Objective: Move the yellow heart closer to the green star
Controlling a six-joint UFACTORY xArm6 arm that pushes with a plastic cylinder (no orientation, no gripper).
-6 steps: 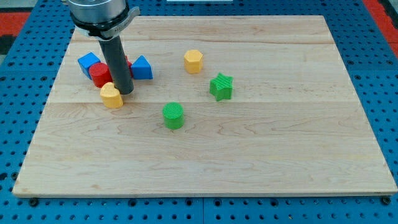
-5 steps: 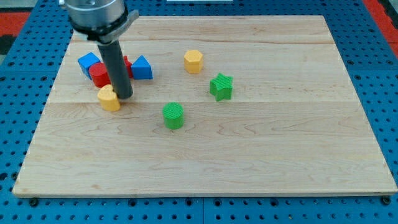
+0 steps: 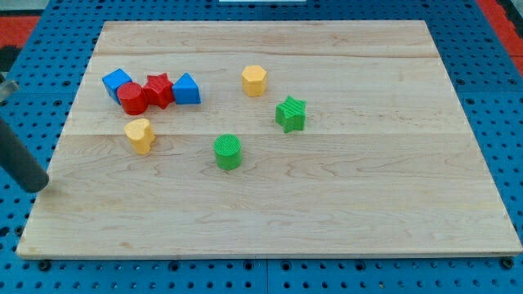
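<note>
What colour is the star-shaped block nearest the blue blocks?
Red: the red star, clear in the camera view.

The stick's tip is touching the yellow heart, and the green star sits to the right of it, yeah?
Not quite. In the camera view my tip is apart from the yellow heart, off the board's left edge. The green star does sit to the heart's right.
</note>
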